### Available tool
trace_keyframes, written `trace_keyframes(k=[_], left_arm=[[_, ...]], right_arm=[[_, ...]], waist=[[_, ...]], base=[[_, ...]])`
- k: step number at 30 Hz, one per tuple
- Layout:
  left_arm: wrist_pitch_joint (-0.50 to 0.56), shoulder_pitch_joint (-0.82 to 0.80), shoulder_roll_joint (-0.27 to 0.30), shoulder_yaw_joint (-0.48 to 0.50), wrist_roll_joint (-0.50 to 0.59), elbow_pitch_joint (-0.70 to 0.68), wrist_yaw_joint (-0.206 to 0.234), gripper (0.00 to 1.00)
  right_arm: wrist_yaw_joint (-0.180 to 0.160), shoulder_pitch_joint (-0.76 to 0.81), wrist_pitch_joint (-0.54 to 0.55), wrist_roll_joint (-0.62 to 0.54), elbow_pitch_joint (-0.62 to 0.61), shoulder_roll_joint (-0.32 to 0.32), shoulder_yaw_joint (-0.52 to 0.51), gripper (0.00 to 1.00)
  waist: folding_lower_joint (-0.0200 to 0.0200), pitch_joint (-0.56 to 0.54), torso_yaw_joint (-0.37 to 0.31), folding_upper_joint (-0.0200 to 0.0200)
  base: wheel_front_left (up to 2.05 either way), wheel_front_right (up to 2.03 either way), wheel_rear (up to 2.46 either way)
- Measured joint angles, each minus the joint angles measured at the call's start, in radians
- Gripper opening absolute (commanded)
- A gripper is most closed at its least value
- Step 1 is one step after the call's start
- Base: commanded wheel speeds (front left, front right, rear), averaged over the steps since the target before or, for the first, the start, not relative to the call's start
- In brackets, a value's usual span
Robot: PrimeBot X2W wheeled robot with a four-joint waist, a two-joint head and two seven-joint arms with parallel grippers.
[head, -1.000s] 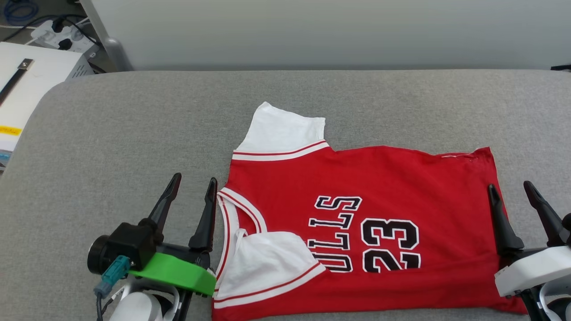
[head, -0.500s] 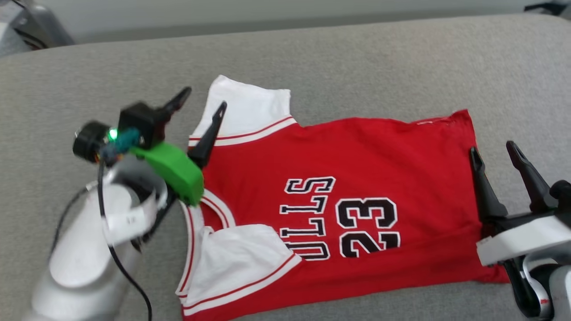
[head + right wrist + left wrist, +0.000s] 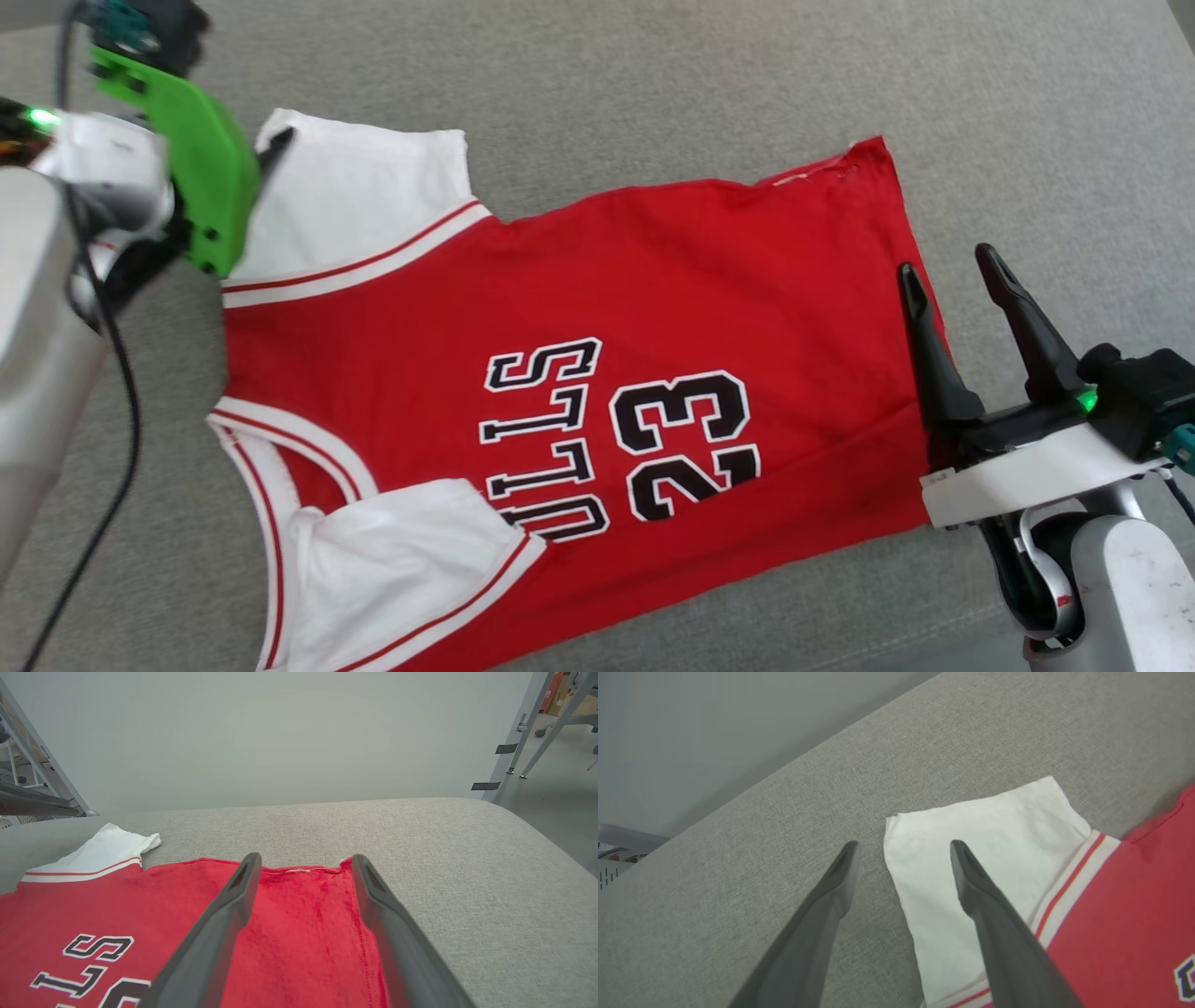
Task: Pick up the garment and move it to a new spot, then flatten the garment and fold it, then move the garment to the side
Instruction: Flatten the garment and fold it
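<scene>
The red Bulls jersey lies face up on the grey upholstered surface, its striped collar toward 8 o'clock in the head view and its hem toward 3 o'clock. The far sleeve is spread flat at 11 o'clock. The near sleeve is flipped back over the chest at 7 o'clock and hides the start of the lettering.

The left gripper hangs at the jersey's 10 o'clock with its jaws wide and nothing between them. In the left wrist view one finger is over bare upholstery and the other over the white cuff, so the cuff's corner sits in the gap. Whether the tips touch the cloth I cannot tell. The right gripper is at 3 o'clock, equally wide and empty, straddling the hem edge.

This looks like thin, light knit: limp, not fragile, sure to sag and bunch wherever it is unsupported. The woven upholstery will probably drag on it rather than let it slide, so lifting beats pushing. The best holds are the stitched edges, which are thicker and less likely to slip from narrow fingers: the cuff corner on the left and the hem corner at 2 o'clock on the right. Pinching both and pulling apart should keep it taut; the flipped sleeve needs drawing out before any fold
</scene>
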Motion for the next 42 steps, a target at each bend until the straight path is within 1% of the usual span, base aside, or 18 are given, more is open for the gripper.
trace_keyframes(k=[4,5,7,9,10,11,12,15,21,24,26,30,32,34,35,37,39,42], left_arm=[[0.018,-0.049,0.007,0.004,-0.001,0.121,0.001,1.00],[0.023,-0.065,-0.001,0.000,-0.001,0.186,0.001,1.00],[0.022,-0.072,-0.003,-0.019,0.002,0.232,0.001,1.00],[0.021,-0.091,0.005,-0.042,0.029,0.242,0.000,1.00],[0.017,-0.097,0.008,-0.052,0.043,0.247,0.000,0.95],[0.014,-0.102,0.008,-0.057,0.054,0.256,0.000,0.37],[0.011,-0.102,0.003,-0.056,0.051,0.266,0.000,0.00],[0.011,-0.102,-0.016,-0.059,0.030,0.280,0.000,0.00],[-0.066,-0.089,-0.040,-0.062,0.004,0.298,0.000,0.00],[-0.123,-0.073,-0.043,-0.074,0.004,0.269,0.000,0.00],[-0.148,-0.069,-0.050,-0.068,-0.012,0.238,0.000,0.00],[-0.177,-0.042,-0.053,-0.064,-0.020,0.159,0.000,0.00],[-0.186,-0.019,-0.056,-0.061,-0.032,0.104,0.009,0.00],[-0.185,0.006,-0.062,-0.062,-0.048,0.049,0.020,0.00],[-0.180,0.021,-0.067,-0.064,-0.052,0.017,0.028,0.00],[-0.172,0.049,-0.070,-0.068,-0.055,-0.041,0.043,0.00],[-0.169,0.080,-0.069,-0.067,-0.061,-0.107,0.066,0.00],[-0.168,0.124,-0.059,-0.062,-0.063,-0.203,0.101,0.00]], right_arm=[[0.000,-0.009,-0.017,0.002,0.024,0.007,0.020,1.00],[0.000,-0.019,-0.028,0.004,0.043,0.012,0.035,1.00],[0.000,-0.021,-0.036,0.014,0.060,0.014,0.044,1.00],[0.000,-0.023,-0.037,0.032,0.063,0.009,0.063,1.00],[0.000,-0.024,-0.039,0.036,0.063,0.007,0.070,1.00],[0.000,-0.026,-0.041,0.039,0.065,0.004,0.078,1.00],[0.000,-0.028,-0.044,0.042,0.068,0.002,0.081,1.00],[0.000,-0.033,-0.045,0.045,0.075,-0.009,0.081,1.00],[0.000,-0.036,-0.042,0.046,0.091,-0.024,0.074,1.00],[0.000,-0.036,-0.025,0.046,0.091,-0.036,0.058,1.00],[0.000,-0.036,0.008,0.049,0.088,-0.059,0.065,1.00],[0.000,-0.035,0.127,0.061,0.084,-0.129,0.060,1.00],[0.000,-0.035,0.212,0.067,0.082,-0.169,0.035,1.00],[0.000,-0.035,0.304,0.097,0.077,-0.194,0.029,1.00],[0.000,-0.036,0.346,0.110,0.071,-0.205,0.021,1.00],[0.000,-0.039,0.419,0.116,0.060,-0.243,0.017,1.00],[0.000,-0.059,0.487,0.119,0.057,-0.284,0.008,1.00],[0.000,-0.111,0.575,0.146,0.058,-0.316,-0.003,1.00]], waist=[[0.0000,0.034,-0.038,0.0000],[0.0001,0.053,-0.063,0.0001],[0.0000,0.069,-0.083,0.0000],[0.0000,0.076,-0.089,0.0000],[0.0000,0.079,-0.090,0.0000],[0.0000,0.081,-0.091,0.0000],[0.0000,0.081,-0.092,0.0000],[0.0000,0.077,-0.088,0.0000],[0.0000,0.048,-0.074,0.0000],[0.0000,0.024,-0.064,0.0000],[-0.0001,0.009,-0.053,0.0001],[-0.0001,-0.016,-0.017,0.0000],[-0.0001,-0.029,0.006,0.0000],[-0.0001,-0.040,0.029,0.0000],[-0.0001,-0.045,0.042,0.0000],[-0.0001,-0.053,0.068,0.0000],[-0.0001,-0.059,0.097,0.0001],[-0.0001,-0.064,0.136,0.0000]], base=[[0.00,0.00,0.00],[0.00,0.00,0.00],[0.00,0.00,0.00],[0.00,0.00,0.00],[0.00,0.00,0.00],[0.00,0.00,0.00],[0.00,0.00,0.00],[0.00,0.00,0.00],[0.00,0.00,0.00],[0.00,0.00,0.00],[0.00,0.00,0.00],[0.00,0.00,0.00],[0.00,0.00,0.00],[0.00,0.00,0.00],[0.00,0.00,0.00],[0.00,0.00,0.00],[0.00,0.00,0.00],[0.00,0.00,0.00]])
